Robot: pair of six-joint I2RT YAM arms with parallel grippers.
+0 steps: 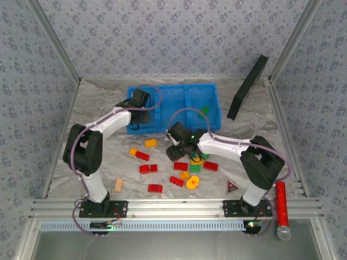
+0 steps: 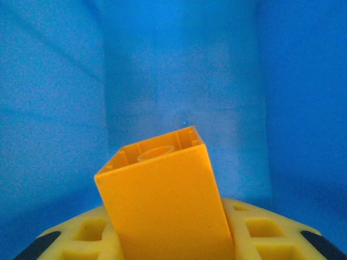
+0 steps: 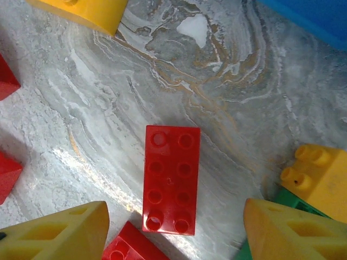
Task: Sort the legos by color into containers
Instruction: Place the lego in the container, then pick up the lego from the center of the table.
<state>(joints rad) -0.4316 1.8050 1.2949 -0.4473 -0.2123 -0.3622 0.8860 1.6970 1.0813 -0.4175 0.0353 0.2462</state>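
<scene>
Top external view: my left gripper [image 1: 140,108] reaches down into the left compartment of the blue bin [image 1: 173,86] at the far side of the table [image 1: 103,108], and a green brick lies in the bin's right compartment. My right gripper [image 1: 174,151] hangs low over the loose bricks [image 1: 162,176] of red, yellow and green spread between the bin and my bases. A wooden block [image 1: 119,184] lies apart on the left. On the right are a dark triangle [image 1: 232,187], whose red mark is too small to read, and a red tube [image 1: 281,203] on the frame rail. A black panel [image 1: 248,86] leans in the far right corner. Left wrist view gives what the overhead cannot: my yellow fingers [image 2: 260,241] are closed narrowly on an orange brick [image 2: 162,200], its hollow underside visible to the camera, with blue bin walls on every side. Right wrist view: my yellow fingertips [image 3: 59,233] stand wide apart, and a red brick [image 3: 171,179] with eight studs lies flat on the marbled table between them, untouched. A yellow brick [image 3: 87,13] sits at the top left and a bin corner at the top right. At the right edge an orange piece [image 3: 320,176] rests on a green one [image 3: 287,196], and more red pieces [image 3: 8,173] show at the left edge. No lettering on any stud is sharp enough to read.
</scene>
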